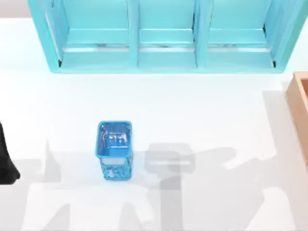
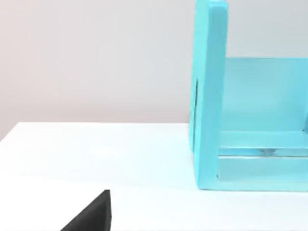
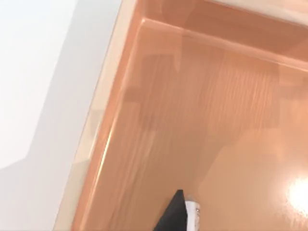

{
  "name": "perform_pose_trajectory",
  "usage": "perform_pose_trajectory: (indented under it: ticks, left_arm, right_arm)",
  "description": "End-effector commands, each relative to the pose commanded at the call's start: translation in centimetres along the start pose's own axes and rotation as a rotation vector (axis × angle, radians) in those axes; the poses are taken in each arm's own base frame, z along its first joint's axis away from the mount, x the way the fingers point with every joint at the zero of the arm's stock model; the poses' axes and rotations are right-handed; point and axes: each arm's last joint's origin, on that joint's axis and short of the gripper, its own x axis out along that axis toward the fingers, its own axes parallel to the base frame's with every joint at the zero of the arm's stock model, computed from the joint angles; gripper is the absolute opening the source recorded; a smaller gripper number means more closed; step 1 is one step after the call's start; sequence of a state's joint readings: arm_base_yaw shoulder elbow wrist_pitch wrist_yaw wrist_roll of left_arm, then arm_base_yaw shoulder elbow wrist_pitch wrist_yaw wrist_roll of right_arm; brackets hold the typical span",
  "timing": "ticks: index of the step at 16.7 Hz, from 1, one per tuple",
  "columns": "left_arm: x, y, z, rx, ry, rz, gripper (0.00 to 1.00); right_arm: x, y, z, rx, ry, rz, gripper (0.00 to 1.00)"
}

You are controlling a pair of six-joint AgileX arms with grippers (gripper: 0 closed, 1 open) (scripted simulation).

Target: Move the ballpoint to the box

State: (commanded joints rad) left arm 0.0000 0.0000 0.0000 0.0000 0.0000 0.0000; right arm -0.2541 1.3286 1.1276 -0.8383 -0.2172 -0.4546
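The box (image 3: 202,120) is tan-orange and wood-coloured, and its floor and raised walls lie under my right gripper (image 3: 185,216). Beside the gripper's black finger (image 3: 172,215) sits a small pale piece with a dark mark, the ballpoint (image 3: 193,211), held above the box floor near one wall. In the top view a strip of the box (image 1: 300,106) shows at the table's right edge. My left arm (image 1: 6,161) is parked at the left edge, and a black corner of its gripper (image 2: 91,216) hangs over bare table.
A big cyan shelf unit (image 1: 166,36) spans the back of the table, and one of its side panels (image 2: 209,96) stands ahead of the left gripper. A small blue mesh pen holder (image 1: 115,149) stands left of the middle. White table lies between it and the box.
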Motion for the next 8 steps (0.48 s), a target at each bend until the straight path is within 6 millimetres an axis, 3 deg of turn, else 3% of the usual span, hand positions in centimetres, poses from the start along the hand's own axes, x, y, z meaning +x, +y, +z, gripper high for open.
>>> perform_pose_trajectory:
  ticks: [2, 8]
  left_arm:
    - [0.0, 0.0, 0.0, 0.0, 0.0, 0.0, 1.0]
    - [0.0, 0.0, 0.0, 0.0, 0.0, 0.0, 1.0]
  right_arm:
    - [0.0, 0.0, 0.0, 0.0, 0.0, 0.0, 0.98]
    - [0.0, 0.0, 0.0, 0.0, 0.0, 0.0, 1.0]
